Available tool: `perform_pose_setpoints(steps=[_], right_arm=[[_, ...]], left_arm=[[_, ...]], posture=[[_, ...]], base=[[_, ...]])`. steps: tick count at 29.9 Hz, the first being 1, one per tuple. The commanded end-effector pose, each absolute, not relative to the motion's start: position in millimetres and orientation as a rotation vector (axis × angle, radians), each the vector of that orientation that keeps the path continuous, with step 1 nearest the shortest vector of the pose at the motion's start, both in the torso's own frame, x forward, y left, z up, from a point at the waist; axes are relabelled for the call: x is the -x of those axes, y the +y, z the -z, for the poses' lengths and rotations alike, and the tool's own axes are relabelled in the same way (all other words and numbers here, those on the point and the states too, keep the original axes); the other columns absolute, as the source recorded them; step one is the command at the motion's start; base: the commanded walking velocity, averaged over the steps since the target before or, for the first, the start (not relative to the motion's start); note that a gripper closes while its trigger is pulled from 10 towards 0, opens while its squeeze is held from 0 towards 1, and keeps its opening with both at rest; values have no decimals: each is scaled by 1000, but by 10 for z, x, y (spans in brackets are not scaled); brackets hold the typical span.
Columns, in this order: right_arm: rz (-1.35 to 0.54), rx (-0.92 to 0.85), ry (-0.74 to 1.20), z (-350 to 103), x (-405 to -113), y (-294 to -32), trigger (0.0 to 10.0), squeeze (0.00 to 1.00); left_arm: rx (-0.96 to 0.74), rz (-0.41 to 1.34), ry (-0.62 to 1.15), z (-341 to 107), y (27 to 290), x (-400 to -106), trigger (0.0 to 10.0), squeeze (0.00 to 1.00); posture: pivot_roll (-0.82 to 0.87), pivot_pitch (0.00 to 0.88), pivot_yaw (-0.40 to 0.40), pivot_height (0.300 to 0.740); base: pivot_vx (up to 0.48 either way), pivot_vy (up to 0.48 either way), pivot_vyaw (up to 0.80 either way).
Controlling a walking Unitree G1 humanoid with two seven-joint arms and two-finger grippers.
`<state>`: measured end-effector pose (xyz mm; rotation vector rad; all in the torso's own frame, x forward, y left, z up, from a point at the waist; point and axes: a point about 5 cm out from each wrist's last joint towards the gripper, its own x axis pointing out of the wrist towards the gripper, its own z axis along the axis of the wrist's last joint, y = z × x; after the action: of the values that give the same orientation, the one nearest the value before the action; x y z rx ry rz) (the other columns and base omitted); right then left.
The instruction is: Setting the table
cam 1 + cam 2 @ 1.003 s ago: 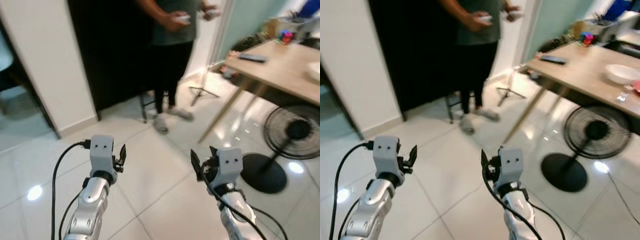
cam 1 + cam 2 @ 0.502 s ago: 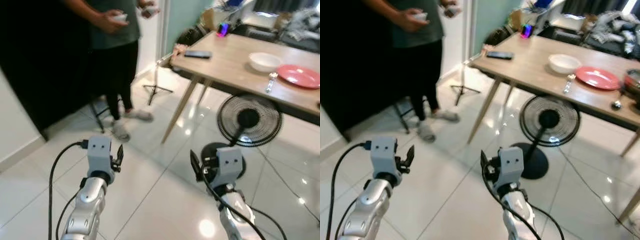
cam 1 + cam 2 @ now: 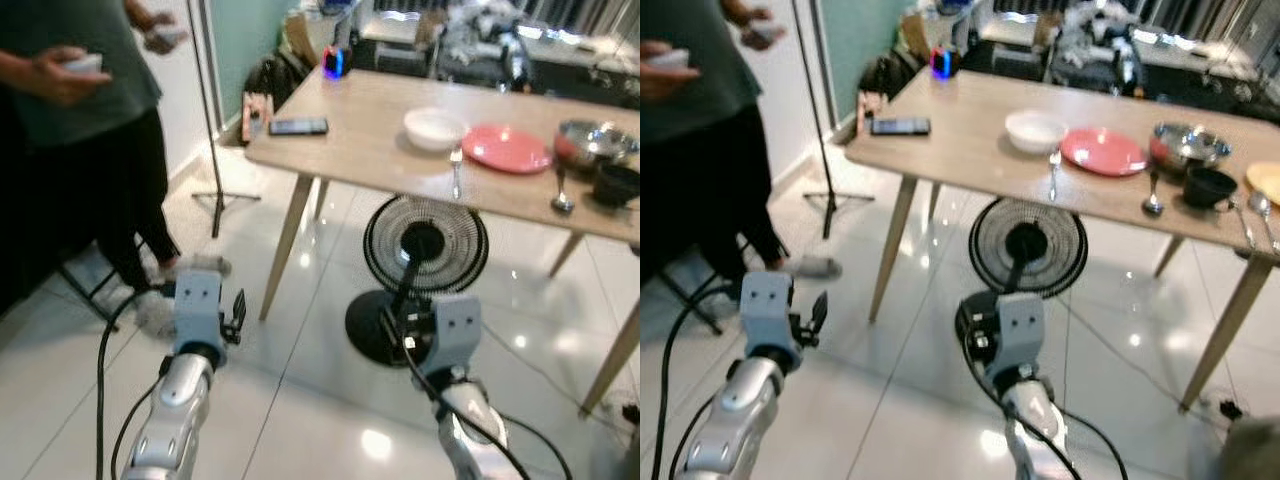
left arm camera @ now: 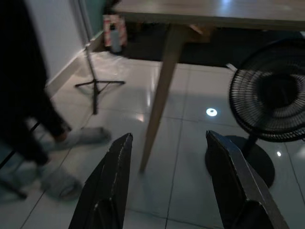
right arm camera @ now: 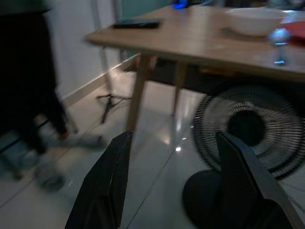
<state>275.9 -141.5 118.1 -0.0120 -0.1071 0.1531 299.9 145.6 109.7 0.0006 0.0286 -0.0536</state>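
Tiled floor, wooden bench ahead carrying white bowl, red plate and cutlery; both end effectors, left and right, hanging spread and empty, risking striking the standing fan under the bench when approaching.

Floor fan, tripod, perhaps phone

No readable text, labels, brand names, numbers or signs anywhere. Too blurred and small to make out any lettering on the phone or the items at the far side of the wooden table.
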Motion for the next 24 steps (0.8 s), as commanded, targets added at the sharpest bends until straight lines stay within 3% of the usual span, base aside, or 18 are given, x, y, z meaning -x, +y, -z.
perform_pose_setpoints(steps=[1, 12, 24], right_arm=[[-79, 12, -109, -1204, -2766, -1576, 10000, 0], [98, -97, -223, -1591, -2904, -1884, 10000, 0], [54, -87, -222, -1623, -2937, -1824, 10000, 0]], left_arm=[[-11, 75, 21, -1115, 1417, -2986, 10000, 0], [-55, 146, -37, -1257, 1326, -2989, 10000, 0], [-56, 154, -49, -1309, 1328, -2995, 10000, 0]], posture=[[-113, 0, 84, 740], [-107, 0, 89, 740], [-98, 0, 89, 740]], base=[[480, 0, -800], [480, 0, -800], [480, 0, -746]])
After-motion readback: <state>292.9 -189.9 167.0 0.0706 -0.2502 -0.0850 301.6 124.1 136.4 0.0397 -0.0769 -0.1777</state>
